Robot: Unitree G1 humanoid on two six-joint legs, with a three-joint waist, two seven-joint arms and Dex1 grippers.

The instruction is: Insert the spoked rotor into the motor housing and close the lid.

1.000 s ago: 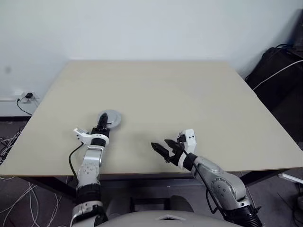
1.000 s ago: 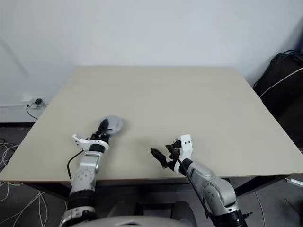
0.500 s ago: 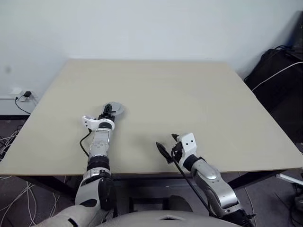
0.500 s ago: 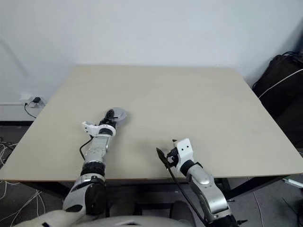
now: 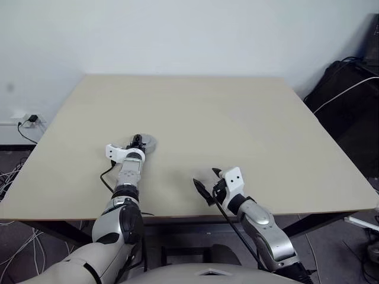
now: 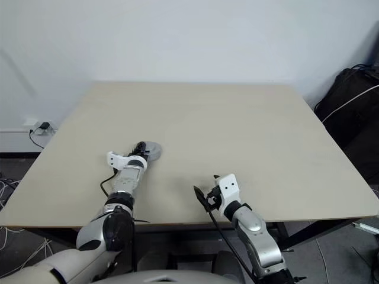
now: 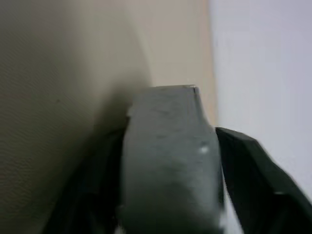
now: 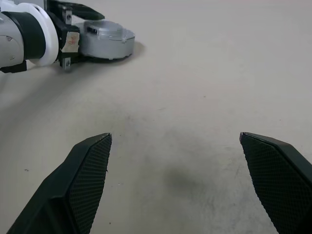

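A low round grey motor housing (image 8: 113, 48) sits on the table's left half, with the flat grey lid (image 8: 108, 33) lying on top of it. The same grey lid (image 5: 146, 142) shows in the left eye view. My left gripper (image 5: 137, 141) lies stretched out low along the table and stands open, one finger on each side of the housing (image 7: 170, 161). My right gripper (image 5: 205, 177) hovers open near the front edge with nothing between its fingers (image 8: 87, 175). The spoked rotor is hidden.
The beige table (image 5: 237, 118) stretches wide beyond and to the right of both arms. A black bag (image 5: 349, 89) with a white cable stands off its right side. A wall socket (image 5: 29, 120) and loose cables lie off the left.
My left arm has reached farther out over the table, and the grey housing has slid a little away with it. Its fingers stand wider. The right gripper has rolled.
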